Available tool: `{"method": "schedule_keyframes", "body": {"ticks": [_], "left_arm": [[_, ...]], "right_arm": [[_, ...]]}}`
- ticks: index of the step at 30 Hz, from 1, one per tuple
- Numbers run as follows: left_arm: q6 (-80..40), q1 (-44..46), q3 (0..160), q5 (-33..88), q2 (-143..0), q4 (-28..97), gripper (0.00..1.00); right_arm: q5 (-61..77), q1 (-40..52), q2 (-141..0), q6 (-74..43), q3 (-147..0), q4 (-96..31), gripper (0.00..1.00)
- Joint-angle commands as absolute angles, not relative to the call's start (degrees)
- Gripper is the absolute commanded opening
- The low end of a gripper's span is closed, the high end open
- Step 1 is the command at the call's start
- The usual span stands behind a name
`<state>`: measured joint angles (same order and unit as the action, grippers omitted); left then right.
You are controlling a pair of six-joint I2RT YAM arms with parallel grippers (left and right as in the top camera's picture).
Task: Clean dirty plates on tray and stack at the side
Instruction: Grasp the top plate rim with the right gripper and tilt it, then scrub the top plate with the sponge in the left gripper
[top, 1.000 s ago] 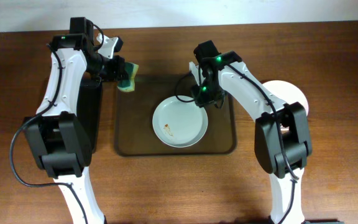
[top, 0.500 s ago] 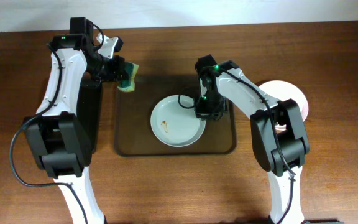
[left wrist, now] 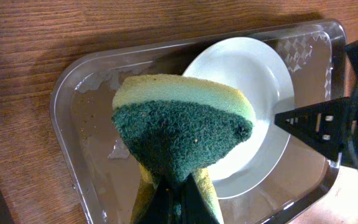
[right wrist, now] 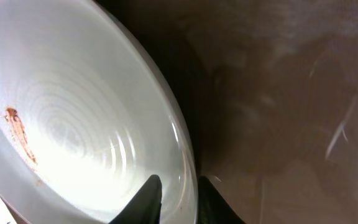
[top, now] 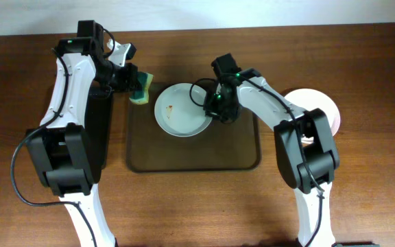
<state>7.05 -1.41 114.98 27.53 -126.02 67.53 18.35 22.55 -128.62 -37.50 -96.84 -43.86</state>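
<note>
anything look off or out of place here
The plate carries a brown smear and sits off-centre, against the far rim of the tray, its edge pinched by the right gripper. The left gripper holds a sponge. Nothing spilled or broken.

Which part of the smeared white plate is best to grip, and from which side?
Pinch the plate at its thin right rim, coming from the right, one finger inside, one outside, as the right gripper does. It is shallow and smooth, so only the rim offers a hold, and the smear lies clear for the sponge.
</note>
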Motion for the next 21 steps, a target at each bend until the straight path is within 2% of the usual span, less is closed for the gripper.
{"method": "schedule_keyframes", "body": {"ticks": [1,4,5,11,16,21], "left_arm": [[6.8,-1.2,115.2,27.1,-125.7,67.8,0.01],[6.8,-0.9,115.2,27.1,-125.7,67.8,0.01],[6.8,-0.2,115.0,27.1,-125.7,67.8,0.01],[10.2,4.9,112.3,22.7,-126.1,66.3,0.01],[10.2,8.2,105.8,22.0,-130.1,57.6,0.01],[6.6,9.8,105.8,27.4,-138.0,60.0,0.01]], "right_arm": [[17.1,23.6,-130.7,-39.9,-96.7,-42.6,0.21],[16.6,23.6,-130.8,-39.9,-96.7,-42.2,0.25],[16.7,23.6,-130.9,-40.0,-96.7,-42.4,0.04],[19.1,23.8,-130.9,-39.9,-96.7,-45.8,0.04],[19.1,23.8,-130.9,-39.5,-96.7,-45.8,0.04],[18.8,24.7,-130.9,-38.8,-96.7,-45.0,0.04]]}}
